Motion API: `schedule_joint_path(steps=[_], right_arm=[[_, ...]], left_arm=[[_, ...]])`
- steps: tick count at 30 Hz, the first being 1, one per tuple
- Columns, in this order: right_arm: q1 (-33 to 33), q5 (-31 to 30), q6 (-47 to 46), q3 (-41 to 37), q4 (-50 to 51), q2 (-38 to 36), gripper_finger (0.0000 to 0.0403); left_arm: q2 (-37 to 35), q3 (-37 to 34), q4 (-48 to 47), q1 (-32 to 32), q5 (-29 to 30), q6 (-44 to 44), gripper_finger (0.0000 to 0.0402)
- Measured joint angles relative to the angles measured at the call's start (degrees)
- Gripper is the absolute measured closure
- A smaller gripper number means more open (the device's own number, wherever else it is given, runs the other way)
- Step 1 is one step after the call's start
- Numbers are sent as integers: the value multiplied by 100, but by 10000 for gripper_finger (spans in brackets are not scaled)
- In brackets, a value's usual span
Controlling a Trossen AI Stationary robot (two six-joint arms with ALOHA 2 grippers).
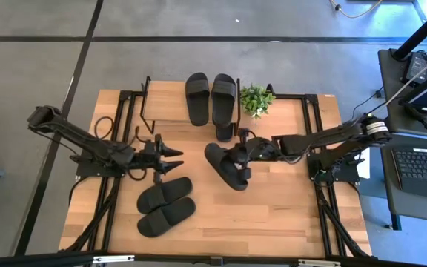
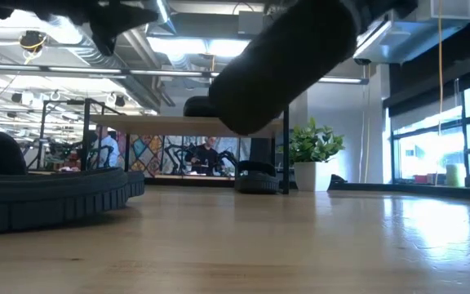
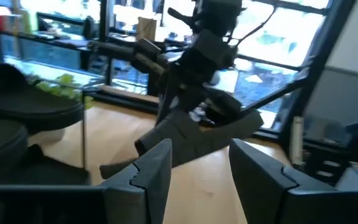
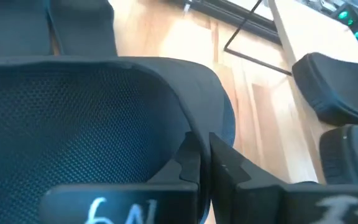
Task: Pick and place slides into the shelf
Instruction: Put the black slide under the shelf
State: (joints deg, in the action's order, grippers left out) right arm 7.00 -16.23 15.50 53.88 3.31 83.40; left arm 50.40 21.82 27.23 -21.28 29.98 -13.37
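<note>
The held slide (image 1: 227, 166) hangs clear of the table (image 1: 273, 215), clamped at its strap edge by the right gripper (image 1: 242, 156), whose fingers are pressed together on the rubber with the sole drooping below and to the outer side of them. Ahead of that gripper, toward the far edge of the table, stands the shelf (image 1: 165, 100), with two slides (image 1: 210, 96) already lying side by side on its top plank and a small potted plant (image 1: 256, 99) just beside them. To do this step well, I would carry the slide level and low enough to clear the shelf's black frame, then ease it in under the top plank, beside the single slide there, before releasing, since a grip on one strap edge lets the sole swing. The left gripper (image 1: 170, 158) waits opposite, across the table centre, its fingers apart and empty. Behind it, nearer the front edge, two more slides (image 1: 166, 205) lie together on the wood.
</note>
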Motion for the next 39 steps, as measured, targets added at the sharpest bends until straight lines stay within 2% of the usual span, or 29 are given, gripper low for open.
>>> schedule_joint_path(steps=[3, 13, 18, 23, 30, 35, 39], right_arm=[[-8, -13, 3, -34, -320, 254, 391], [-144, -70, 9, -36, -1324, 1307, 391], [-255, -315, 23, -36, -1584, 1746, 391], [-310, -346, 22, -32, -1889, 2107, 391], [-309, -756, 386, -25, -2591, 2445, 391], [-357, -1356, 679, 53, -2749, 2591, 387], [-459, -1371, 750, 172, -2748, 2771, 390]], left_arm=[[369, 110, 35, 0, 237, -1, 248], [1648, 891, 33, 4, 393, 0, 248], [2092, 1239, 36, 0, 440, -7, 248], [2382, 1510, 29, 0, 409, -13, 248], [2626, 1627, 9, 0, 398, -257, 248], [2679, 1625, -1, -2, 363, -414, 248], [2688, 1625, -39, -1, 356, -413, 248]])
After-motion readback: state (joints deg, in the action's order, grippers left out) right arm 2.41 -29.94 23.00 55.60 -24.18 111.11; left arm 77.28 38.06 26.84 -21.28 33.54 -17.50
